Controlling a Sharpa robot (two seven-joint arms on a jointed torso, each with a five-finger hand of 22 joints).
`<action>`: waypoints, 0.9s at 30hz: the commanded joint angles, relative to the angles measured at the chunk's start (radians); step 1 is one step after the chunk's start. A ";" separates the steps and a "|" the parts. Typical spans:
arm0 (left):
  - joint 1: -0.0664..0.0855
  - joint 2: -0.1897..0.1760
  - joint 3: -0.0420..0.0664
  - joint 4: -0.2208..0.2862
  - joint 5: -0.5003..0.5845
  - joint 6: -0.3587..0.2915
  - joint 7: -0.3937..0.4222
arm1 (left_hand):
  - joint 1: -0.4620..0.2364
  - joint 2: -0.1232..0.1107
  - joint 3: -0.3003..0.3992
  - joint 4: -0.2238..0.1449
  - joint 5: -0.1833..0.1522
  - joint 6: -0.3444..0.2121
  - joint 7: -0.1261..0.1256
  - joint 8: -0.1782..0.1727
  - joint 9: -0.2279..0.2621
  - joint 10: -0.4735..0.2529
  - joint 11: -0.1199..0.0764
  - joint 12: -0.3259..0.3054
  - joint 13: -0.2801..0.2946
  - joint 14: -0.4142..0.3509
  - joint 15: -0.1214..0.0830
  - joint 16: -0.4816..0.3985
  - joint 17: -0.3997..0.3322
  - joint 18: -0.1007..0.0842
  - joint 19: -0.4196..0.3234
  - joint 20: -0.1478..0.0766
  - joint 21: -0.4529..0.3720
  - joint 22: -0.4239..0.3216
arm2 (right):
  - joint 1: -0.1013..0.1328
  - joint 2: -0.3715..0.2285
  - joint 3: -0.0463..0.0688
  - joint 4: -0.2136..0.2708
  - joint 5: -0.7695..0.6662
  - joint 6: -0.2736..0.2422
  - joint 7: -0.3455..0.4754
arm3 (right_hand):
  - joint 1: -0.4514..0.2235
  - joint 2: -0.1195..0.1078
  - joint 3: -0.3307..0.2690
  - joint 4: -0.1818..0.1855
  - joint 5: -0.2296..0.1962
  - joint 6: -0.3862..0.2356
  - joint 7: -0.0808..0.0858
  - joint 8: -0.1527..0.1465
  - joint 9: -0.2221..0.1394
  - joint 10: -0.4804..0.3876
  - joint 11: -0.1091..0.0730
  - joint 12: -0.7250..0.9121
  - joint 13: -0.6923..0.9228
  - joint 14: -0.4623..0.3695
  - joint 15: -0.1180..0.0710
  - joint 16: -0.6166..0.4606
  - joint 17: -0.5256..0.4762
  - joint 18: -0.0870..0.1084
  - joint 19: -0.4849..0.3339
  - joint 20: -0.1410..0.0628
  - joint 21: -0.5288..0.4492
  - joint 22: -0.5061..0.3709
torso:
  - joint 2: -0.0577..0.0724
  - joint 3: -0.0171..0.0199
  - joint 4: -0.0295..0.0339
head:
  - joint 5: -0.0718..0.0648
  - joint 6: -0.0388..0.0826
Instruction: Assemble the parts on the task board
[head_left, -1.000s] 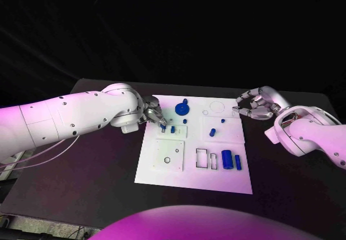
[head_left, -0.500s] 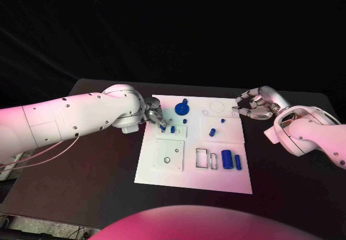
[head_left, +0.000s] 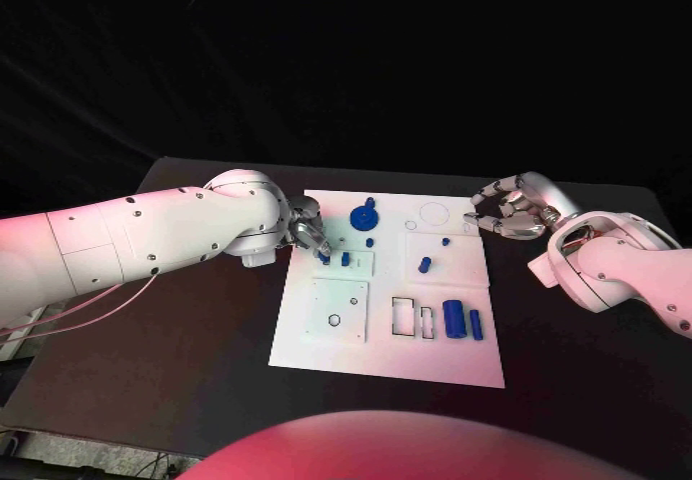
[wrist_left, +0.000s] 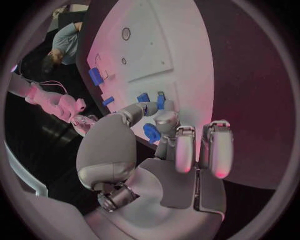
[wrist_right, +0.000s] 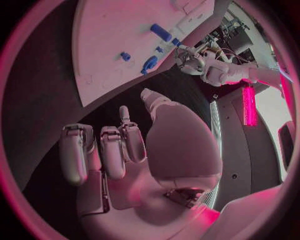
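Observation:
The white task board (head_left: 387, 345) lies in the middle of the black table. My left hand (head_left: 306, 232) hovers over its far left part. In the left wrist view its thumb and a finger pinch a small blue part (wrist_left: 152, 133), seen at the fingertips (head_left: 325, 258) over a square outline. A second small blue peg (head_left: 346, 258) stands just beside it. My right hand (head_left: 508, 212) hangs off the board's far right corner with its fingers curled in on nothing (wrist_right: 119, 150).
A round blue part (head_left: 364, 215) lies near the board's far edge. Small blue pegs (head_left: 424, 264) sit mid-board. Two longer blue pieces (head_left: 454, 318) lie at the right beside rectangular slots (head_left: 405, 315). A plate with a small hole (head_left: 339, 310) sits at the left.

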 joint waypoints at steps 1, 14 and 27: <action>-0.002 0.001 -0.002 -0.002 -0.012 0.037 -0.005 | 0.003 0.012 0.092 -0.088 0.000 0.049 -0.044 0.007 0.065 0.020 -0.016 -0.006 -0.002 0.110 -0.003 0.004 0.263 0.000 0.075 -0.005 0.003 0.245 | -0.001 0.000 0.000 0.001 -0.004 0.004 0.008 | -0.010 0.000 0.001 0.006 0.005 -0.006 -0.002 0.006 0.002 -0.006 0.002 -0.004 0.110 0.104 -0.009 0.004 0.263 0.014 0.044 -0.009 -0.005 0.212 | 0.000 0.0005 0.0004 | 0.000 0.000; -0.002 0.003 -0.003 -0.001 -0.005 0.064 -0.005 | 0.002 0.012 0.091 -0.088 -0.002 0.048 -0.044 0.008 0.066 0.020 -0.016 -0.006 -0.002 0.110 -0.003 0.004 0.263 0.000 0.075 -0.005 0.001 0.245 | -0.001 0.000 0.000 0.001 -0.004 0.005 0.007 | -0.012 -0.001 0.002 0.005 0.007 -0.007 -0.002 0.008 0.002 -0.004 0.001 -0.003 0.111 0.104 -0.009 0.004 0.263 0.014 0.044 -0.009 -0.005 0.213 | 0.000 0.0001 0.0006 | -0.001 0.000; -0.002 0.005 -0.003 -0.002 0.005 0.064 -0.005 | 0.002 0.012 0.091 -0.088 -0.003 0.048 -0.044 0.008 0.067 0.020 -0.016 -0.007 -0.003 0.110 -0.003 0.004 0.263 0.000 0.074 -0.005 0.001 0.245 | -0.001 0.001 0.000 0.000 -0.004 0.007 0.006 | -0.012 -0.001 0.002 0.005 0.007 -0.007 -0.002 0.008 0.002 -0.004 0.001 -0.003 0.111 0.104 -0.009 0.004 0.263 0.014 0.044 -0.009 -0.005 0.213 | 0.000 0.0007 -0.0005 | -0.001 0.000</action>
